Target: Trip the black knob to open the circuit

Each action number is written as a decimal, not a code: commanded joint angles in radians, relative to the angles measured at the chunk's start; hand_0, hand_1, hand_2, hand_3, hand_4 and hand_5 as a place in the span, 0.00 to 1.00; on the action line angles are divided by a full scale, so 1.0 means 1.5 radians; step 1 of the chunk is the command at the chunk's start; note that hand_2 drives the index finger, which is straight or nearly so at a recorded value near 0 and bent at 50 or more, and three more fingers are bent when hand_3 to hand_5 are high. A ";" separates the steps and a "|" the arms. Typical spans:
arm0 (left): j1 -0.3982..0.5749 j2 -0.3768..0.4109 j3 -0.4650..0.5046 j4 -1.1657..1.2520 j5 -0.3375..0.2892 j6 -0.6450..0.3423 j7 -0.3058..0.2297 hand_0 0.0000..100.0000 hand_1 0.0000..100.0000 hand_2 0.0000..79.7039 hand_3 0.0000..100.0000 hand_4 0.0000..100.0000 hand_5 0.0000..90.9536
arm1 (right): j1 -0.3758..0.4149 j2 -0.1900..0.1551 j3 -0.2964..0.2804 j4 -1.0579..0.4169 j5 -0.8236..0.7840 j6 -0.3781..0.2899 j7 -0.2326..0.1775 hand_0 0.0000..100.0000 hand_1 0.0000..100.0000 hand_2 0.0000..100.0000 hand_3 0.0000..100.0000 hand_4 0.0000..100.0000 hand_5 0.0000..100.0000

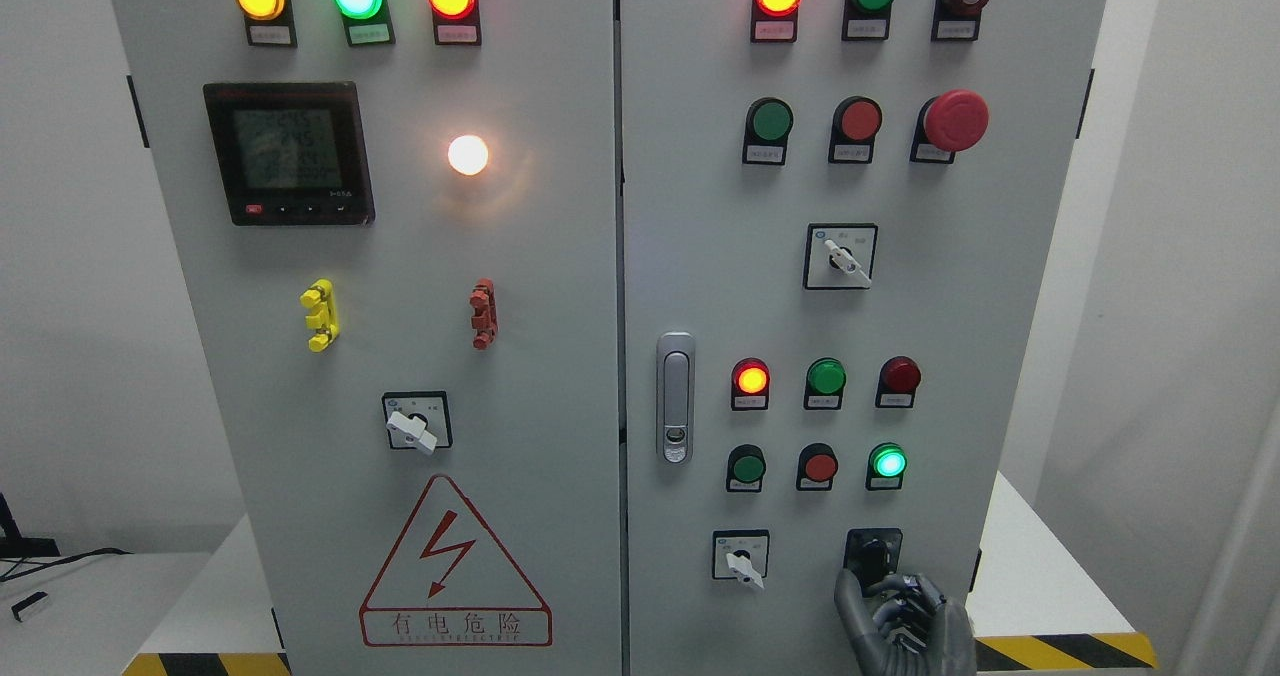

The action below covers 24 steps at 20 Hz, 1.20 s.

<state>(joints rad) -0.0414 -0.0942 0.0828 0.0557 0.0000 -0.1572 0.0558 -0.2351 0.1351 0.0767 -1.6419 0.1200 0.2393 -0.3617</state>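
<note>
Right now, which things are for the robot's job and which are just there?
For the job: black knob; right hand, its fingers touching the knob.

Just there: red mushroom button; door handle; meter screen; warning triangle.

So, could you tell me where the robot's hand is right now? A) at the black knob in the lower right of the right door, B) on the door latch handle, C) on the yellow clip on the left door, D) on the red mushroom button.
A: the right hand reaches up from the bottom edge, its fingers at the black knob.
</note>
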 commanded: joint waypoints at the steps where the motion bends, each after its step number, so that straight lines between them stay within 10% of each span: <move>1: 0.000 0.000 0.000 0.001 -0.020 0.000 0.000 0.12 0.39 0.00 0.00 0.00 0.00 | 0.000 0.000 -0.004 0.001 0.004 0.001 -0.001 0.24 0.68 0.57 0.86 0.88 0.97; 24: 0.000 -0.001 0.000 0.001 -0.020 0.000 0.000 0.12 0.39 0.00 0.00 0.00 0.00 | 0.000 0.000 -0.011 0.002 0.004 0.001 0.000 0.25 0.73 0.55 0.84 0.86 0.97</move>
<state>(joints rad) -0.0414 -0.0942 0.0829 0.0556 0.0000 -0.1572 0.0558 -0.2347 0.1351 0.0649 -1.6390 0.1257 0.2408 -0.3675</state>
